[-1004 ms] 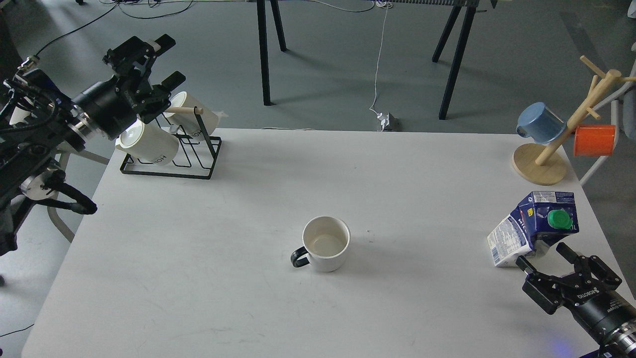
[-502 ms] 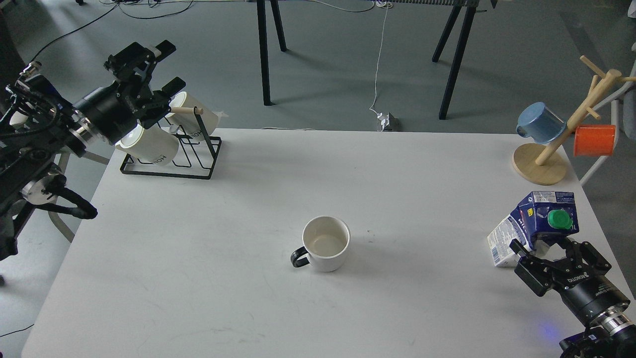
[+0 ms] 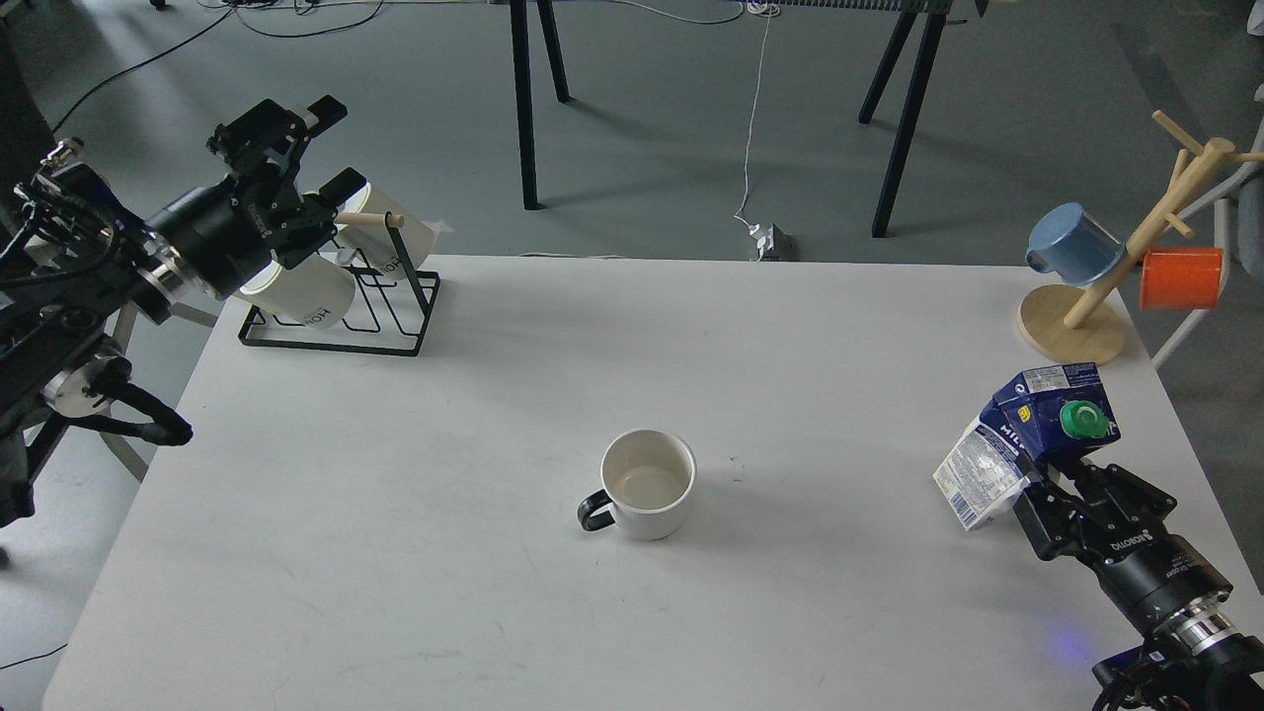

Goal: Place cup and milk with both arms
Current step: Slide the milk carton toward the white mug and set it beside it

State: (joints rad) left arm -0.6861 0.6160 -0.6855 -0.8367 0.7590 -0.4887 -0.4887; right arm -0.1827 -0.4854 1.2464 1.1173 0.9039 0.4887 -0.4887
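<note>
My right gripper (image 3: pixel 1071 484) sits at the near right corner of the table (image 3: pixel 494 553), its two fingers closed around the milk carton (image 3: pixel 1022 439). The carton is upright, its green cap (image 3: pixel 1080 419) facing up and toward me, its white printed side turned left. Whether its bottom edge touches the tabletop I cannot tell.

My left gripper (image 3: pixel 311 148) is up at the far left, above the black wire rack (image 3: pixel 380 321) at the table's far left corner. Its fingers are spread apart with nothing between them. Two white mugs (image 3: pixel 306 291) lie on their sides in that rack, and the gripper hangs just over them, close to the wooden peg (image 3: pixel 367 219) at the rack's top.

The white cup (image 3: pixel 647 484) stands upright near the middle of the table, well apart from both grippers, its black handle (image 3: pixel 595 512) pointing toward the near left. It looks empty inside.

At the far right edge stands a wooden mug tree (image 3: pixel 1096 296) on a round base, carrying a blue mug (image 3: pixel 1068 240) on its left side and an orange mug (image 3: pixel 1182 278) on its right.
</note>
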